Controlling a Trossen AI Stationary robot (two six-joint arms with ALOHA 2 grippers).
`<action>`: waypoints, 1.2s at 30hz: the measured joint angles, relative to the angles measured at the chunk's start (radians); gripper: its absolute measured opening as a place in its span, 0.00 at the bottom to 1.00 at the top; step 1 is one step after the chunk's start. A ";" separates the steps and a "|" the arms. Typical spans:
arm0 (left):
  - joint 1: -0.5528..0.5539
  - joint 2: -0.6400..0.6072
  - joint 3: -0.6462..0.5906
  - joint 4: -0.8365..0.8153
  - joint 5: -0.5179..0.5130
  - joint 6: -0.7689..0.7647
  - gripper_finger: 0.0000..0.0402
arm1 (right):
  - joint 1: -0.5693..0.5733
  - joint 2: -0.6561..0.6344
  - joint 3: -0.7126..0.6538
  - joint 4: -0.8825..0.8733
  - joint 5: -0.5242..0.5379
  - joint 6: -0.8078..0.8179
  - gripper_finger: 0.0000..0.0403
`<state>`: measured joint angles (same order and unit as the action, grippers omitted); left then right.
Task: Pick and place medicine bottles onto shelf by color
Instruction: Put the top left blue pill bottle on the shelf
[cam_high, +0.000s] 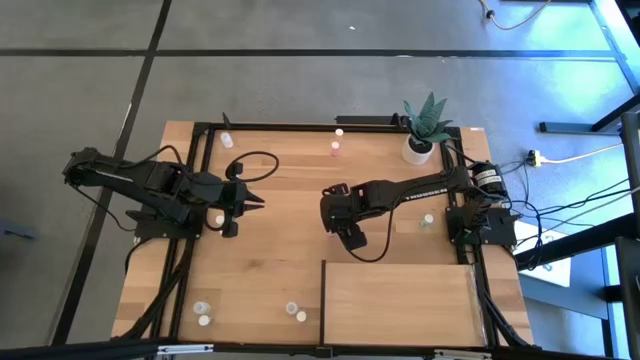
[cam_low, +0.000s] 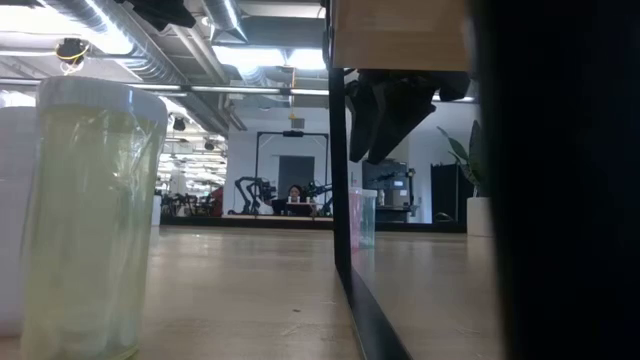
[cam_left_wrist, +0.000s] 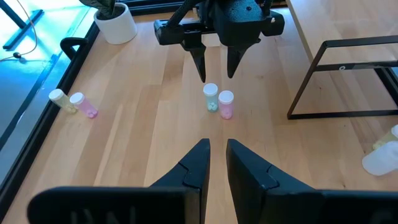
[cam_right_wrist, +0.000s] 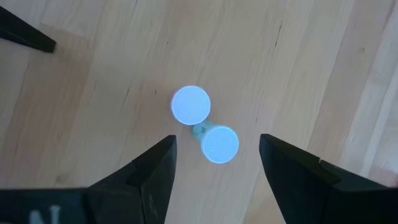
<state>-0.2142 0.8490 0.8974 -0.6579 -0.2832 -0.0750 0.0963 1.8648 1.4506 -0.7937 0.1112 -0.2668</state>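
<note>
Spread wide, the right gripper (cam_right_wrist: 214, 165) hung over two touching bottles (cam_right_wrist: 205, 127), probably light and tippy; grasp one's sides.

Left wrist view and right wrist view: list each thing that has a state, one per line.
Right pincer: open, empty, hanging above the two bottles.
Left pincer: shut, empty, aimed at the same pair.
Green bottle: upright, capped, touching the pink one.
Pink bottle: upright, capped.
Two bottles by the table edge: standing upright.
Shelf: nothing seen on it.
</note>
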 joint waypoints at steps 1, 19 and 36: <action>0.000 0.000 0.000 0.000 0.000 0.000 0.12 | 0.000 0.000 0.000 0.000 0.000 0.000 0.58; 0.000 0.000 0.000 0.000 0.000 0.000 0.12 | -0.015 0.000 0.000 -0.017 0.001 0.027 0.80; 0.000 0.000 0.000 0.000 0.000 0.000 0.12 | -0.042 0.028 -0.001 -0.028 -0.060 0.052 0.81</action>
<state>-0.2142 0.8486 0.8970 -0.6582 -0.2832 -0.0753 0.0547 1.8930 1.4495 -0.8216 0.0513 -0.2147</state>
